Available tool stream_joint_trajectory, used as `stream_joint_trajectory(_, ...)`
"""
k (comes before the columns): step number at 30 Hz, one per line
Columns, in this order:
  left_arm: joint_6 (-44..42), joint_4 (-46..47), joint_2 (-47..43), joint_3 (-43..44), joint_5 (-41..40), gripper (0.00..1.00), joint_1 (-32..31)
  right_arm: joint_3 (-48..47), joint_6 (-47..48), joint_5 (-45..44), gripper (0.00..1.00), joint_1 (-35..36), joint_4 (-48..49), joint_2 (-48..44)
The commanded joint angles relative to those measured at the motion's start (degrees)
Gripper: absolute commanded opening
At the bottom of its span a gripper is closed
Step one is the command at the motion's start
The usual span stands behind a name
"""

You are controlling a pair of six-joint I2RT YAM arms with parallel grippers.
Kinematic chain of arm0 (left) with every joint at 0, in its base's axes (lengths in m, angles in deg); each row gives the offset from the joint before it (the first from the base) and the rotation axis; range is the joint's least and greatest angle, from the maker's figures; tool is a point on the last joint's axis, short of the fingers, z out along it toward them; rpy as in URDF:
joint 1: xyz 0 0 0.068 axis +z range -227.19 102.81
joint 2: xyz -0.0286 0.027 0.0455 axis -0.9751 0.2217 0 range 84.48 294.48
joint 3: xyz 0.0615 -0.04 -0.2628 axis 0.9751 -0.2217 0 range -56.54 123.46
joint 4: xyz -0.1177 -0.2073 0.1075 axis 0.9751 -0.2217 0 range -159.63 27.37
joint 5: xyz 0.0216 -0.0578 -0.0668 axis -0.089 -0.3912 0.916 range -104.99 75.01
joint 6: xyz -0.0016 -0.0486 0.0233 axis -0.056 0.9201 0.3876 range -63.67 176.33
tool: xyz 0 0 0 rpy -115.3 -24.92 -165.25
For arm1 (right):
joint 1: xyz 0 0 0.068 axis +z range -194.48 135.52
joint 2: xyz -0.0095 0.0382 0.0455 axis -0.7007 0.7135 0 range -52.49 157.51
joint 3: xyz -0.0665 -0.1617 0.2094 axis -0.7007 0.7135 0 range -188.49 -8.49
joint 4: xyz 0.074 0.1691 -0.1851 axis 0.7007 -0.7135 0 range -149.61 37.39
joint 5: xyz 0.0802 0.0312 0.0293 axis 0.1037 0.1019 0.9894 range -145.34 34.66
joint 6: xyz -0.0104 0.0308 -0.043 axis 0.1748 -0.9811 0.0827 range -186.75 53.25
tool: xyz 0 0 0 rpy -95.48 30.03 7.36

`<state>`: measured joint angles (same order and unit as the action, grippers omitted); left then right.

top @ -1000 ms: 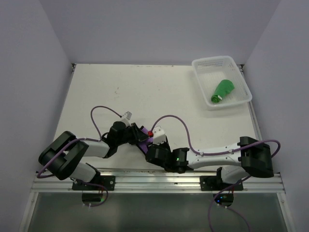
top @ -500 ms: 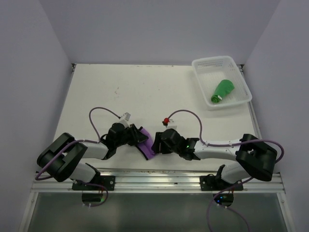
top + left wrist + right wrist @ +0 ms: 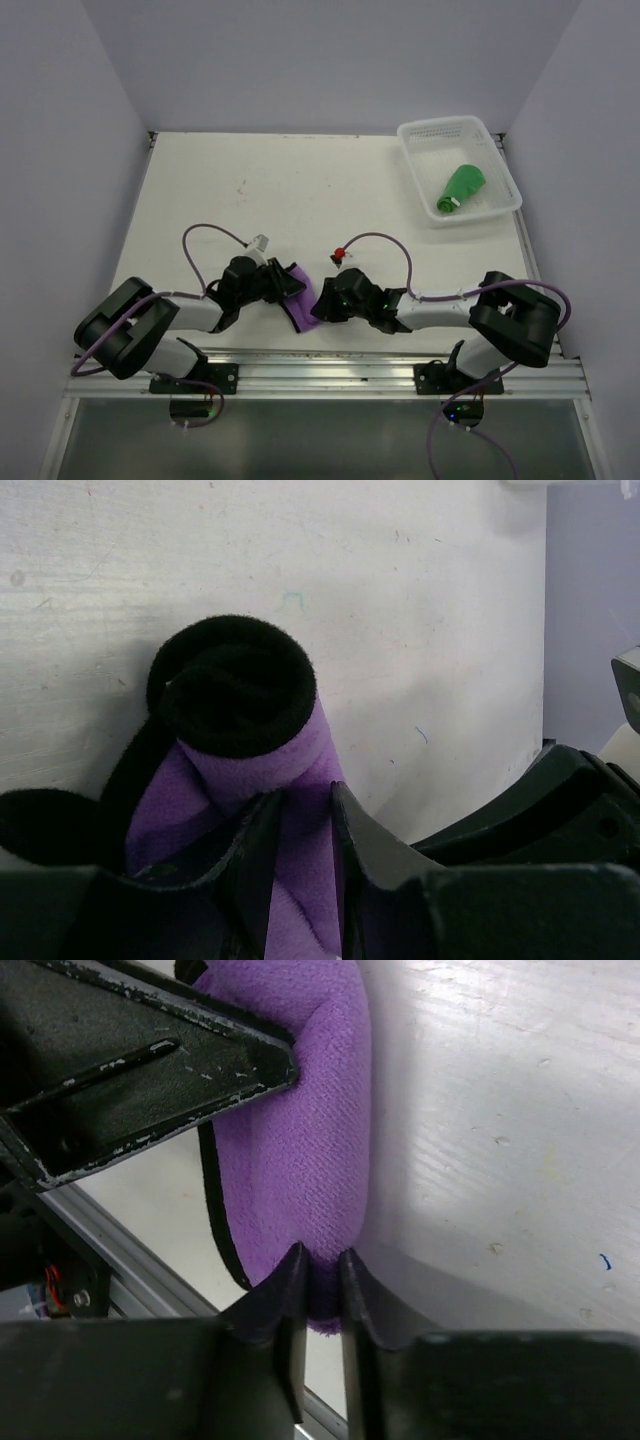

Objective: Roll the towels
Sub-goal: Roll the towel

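Left gripper (image 3: pixel 300 805) unchanged: jaws almost together, pinching the left side of the purple towel (image 3: pixel 262 742), which is already rolled with its black end showing. Right gripper (image 3: pixel 322 1272) has swung off the roll's top to its right end and its jaws have narrowed onto that tip. The roll is held at both ends, near centre; probably being tightened. Green towel (image 3: pixel 462 187) lies rolled in the basket (image 3: pixel 447 123), far right.

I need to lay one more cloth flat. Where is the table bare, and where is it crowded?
Bare: the white table from the left wall to the white plastic lattice basket, beyond both arms. Crowded: the near middle, where the left gripper and right gripper pinch the purple soft towel. The basket holds the rolled green soft towel.
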<state>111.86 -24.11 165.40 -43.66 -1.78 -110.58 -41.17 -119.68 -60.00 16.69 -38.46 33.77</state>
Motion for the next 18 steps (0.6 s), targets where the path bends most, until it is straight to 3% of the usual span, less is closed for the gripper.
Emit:
stream_joint_trajectory(1, -1.7, -10.3, 1.0, -3.1, -3.9, 0.32, 0.2, 1.7, 0.4, 4.4, 0.13, 0.1, 3.7, 0.8)
stream_joint_trajectory(4, -1.5, -10.7, 0.2, -2.5, -3.7, 0.32, 0.2, 2.0, 1.8, 4.4, 0.01, 0.4, 3.5, 0.0)
stream_joint_trajectory(7, -1.6, -14.2, -2.0, -0.6, -4.7, 0.33, 0.2, 1.3, 5.2, -0.3, 0.0, 1.3, -0.4, -2.1)
stream_joint_trajectory(11, -2.8, -20.8, -7.3, 2.4, -6.2, 0.34, 0.2, -3.5, 9.8, -13.2, 0.0, 4.7, -11.5, -2.6)
stream_joint_trajectory(18, -5.4, -29.0, -10.5, 8.3, -8.9, 0.35, 0.2, -7.2, 12.1, -27.9, 0.0, 11.9, -15.3, 1.5)
